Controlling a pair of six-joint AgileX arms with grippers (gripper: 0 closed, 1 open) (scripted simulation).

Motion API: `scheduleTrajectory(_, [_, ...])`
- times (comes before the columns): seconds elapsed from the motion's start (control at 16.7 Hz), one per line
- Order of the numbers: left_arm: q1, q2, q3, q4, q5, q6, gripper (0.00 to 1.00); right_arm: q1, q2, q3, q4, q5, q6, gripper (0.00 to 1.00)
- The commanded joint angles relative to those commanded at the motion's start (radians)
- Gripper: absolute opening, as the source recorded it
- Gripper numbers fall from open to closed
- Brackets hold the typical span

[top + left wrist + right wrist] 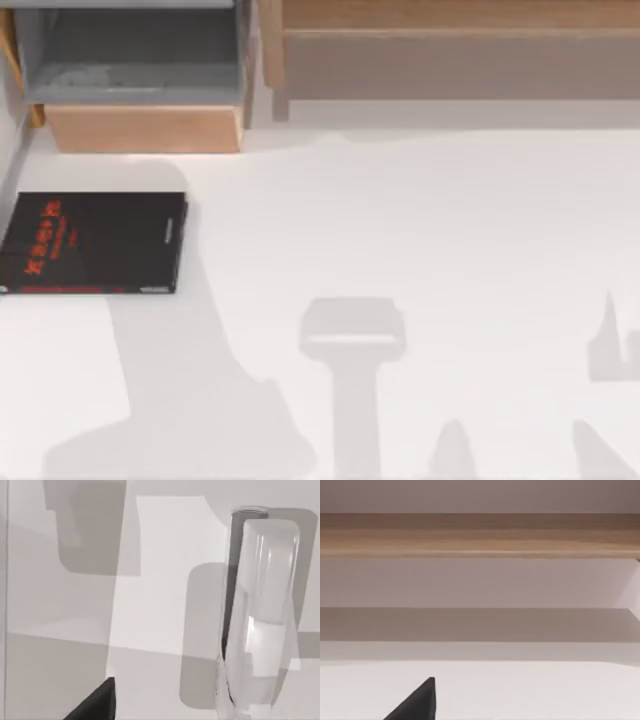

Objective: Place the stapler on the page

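The stapler (260, 615) is lying on the white table (160, 555), seen by the left wrist camera as a pale, narrow bar with one rounded end. It is being judged as light, rigid and smooth-skinned, so slipping is to be expected under a loose grip. Hold is best being taken across the two long sides near mid-length, where the body is narrow and the balance is even; the rounded end is to be avoided.

In the top view the stapler is hardly being distinguished from the table. A faint pale streak inside a grey shadow near the lower middle may be it, but this cannot be confirmed. If so, it is lying well apart from the page (95, 243), which is resting flat at the table's left side with its red lettering towards the left edge.

The left gripper (97, 705) is being shown as a dark wedge at the frame edge, near the stapler but not touching it. Whether it is wide or narrow cannot be told. The right gripper (417, 705) is being cut off likewise, state also not to be told; it is facing a wooden shelf (480, 535) at the table's far edge. The near end of the stapler is being cropped in the left wrist view.
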Motion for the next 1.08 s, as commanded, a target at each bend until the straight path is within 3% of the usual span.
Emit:
scheduleTrajectory(0.54, [0.073,-0.270,-0.163,-0.094,0.005,0.077,1.00,0.000,0.000,0.000,0.000,0.000,0.000,1.00])
scheduleTrajectory(1.08, [0.005,-0.049,-0.250,0.200,0.001,0.002,1.00,0.000,0.000,0.000,0.000,0.000,0.000,1.00])
